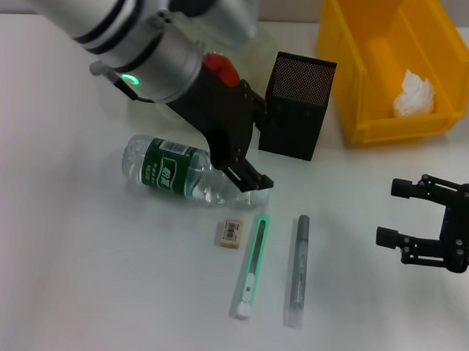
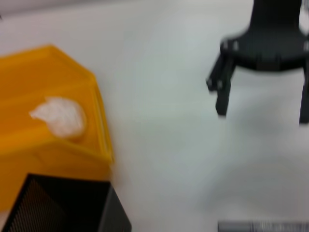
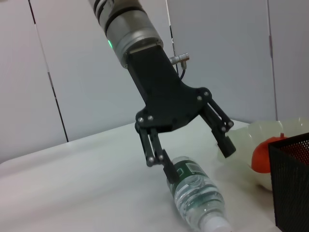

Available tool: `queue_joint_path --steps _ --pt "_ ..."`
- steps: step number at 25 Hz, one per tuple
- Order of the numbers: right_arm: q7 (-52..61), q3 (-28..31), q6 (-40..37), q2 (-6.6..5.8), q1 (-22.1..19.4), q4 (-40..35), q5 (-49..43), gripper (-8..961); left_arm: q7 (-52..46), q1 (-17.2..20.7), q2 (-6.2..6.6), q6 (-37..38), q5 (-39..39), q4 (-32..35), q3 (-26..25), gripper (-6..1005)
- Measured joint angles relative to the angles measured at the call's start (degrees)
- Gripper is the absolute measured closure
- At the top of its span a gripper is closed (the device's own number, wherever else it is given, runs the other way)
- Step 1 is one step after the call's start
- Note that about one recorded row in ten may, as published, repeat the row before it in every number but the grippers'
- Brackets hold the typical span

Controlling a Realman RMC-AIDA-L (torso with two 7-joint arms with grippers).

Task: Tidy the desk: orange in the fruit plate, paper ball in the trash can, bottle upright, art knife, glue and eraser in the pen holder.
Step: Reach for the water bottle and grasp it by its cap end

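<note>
White bench fills the head view. At the upper right of that frame sits the yellow trash can, with the paper ball lying inside it near its right wall. Left of the can, at upper centre, stands the black mesh pen holder. Behind the left arm, at upper centre-left, a pale edge of the fruit plate shows, and the orange lies in it, mostly hidden by the arm.

The bottle lies on its side at centre-left, cap end toward the frame's centre. The left tool hangs just over that cap end, its fingers spread apart; in the right wrist view one finger is down by the green label and the other stands clear beyond the bottle's far side, so nothing is gripped.

The right tool hovers over bare bench at the right edge, fingers apart, well away from the other things.

Below centre lie, side by side, the green-and-white art knife and the grey glue stick. The small eraser lies just left of the knife, below the bottle's cap end.
</note>
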Motion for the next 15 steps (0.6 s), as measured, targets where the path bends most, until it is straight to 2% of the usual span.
queue_joint_path --steps 2,3,4,7,9,10,15 --pt "0.0 0.0 0.0 0.02 0.0 0.0 0.0 121 -7.4 -3.5 -0.31 0.0 7.2 3.1 7.6 192" --pt "0.0 0.0 0.0 0.06 -0.1 0.0 0.0 121 -8.7 -4.1 -0.35 0.0 8.6 3.7 9.2 193" --pt "0.0 0.0 0.0 0.06 -0.1 0.0 0.0 121 -8.7 -4.1 -0.35 0.0 8.6 3.7 9.2 193" --pt "-0.1 0.0 0.0 0.06 -0.1 0.0 0.0 121 -12.5 -6.1 -0.38 0.1 12.2 5.1 14.4 194" --pt "-0.1 0.0 0.3 0.06 -0.1 0.1 0.0 121 -13.0 -6.6 -0.38 0.1 12.7 5.2 15.3 195" --pt "-0.2 0.0 0.5 0.06 -0.1 0.1 0.0 121 -14.2 -7.8 -0.38 0.2 13.7 5.2 17.8 196" --pt "-0.3 0.0 0.8 0.06 0.0 0.3 0.0 121 -15.8 -9.5 -0.36 -0.2 15.1 5.7 21.5 198"
